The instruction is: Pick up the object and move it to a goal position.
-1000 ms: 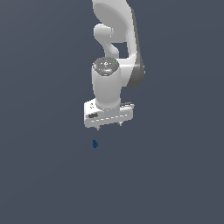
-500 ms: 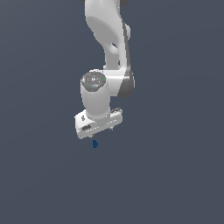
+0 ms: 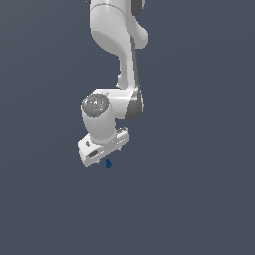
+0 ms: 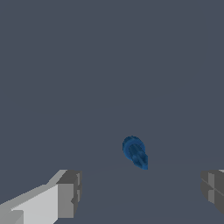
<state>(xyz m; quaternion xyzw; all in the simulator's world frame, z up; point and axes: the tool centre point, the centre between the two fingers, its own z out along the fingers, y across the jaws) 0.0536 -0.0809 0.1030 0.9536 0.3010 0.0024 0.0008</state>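
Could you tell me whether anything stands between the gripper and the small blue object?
Nothing visible does. In the wrist view the blue object lies on bare grey surface ahead of the open gripper, between its two fingertips.

In the exterior view the arm (image 3: pixel 117 30) is cut off by the top edge of the frame, so its upper links and base are out of sight. The gripper (image 3: pixel 105 155) shows only its white body; its fingers are too small and too hidden beneath it to make out. The object (image 3: pixel 108 164) is a tiny blue speck, just below the gripper's lower edge, its shape unreadable. In the wrist view both fingertips (image 4: pixel 68 194) are cropped by the bottom and side edges.
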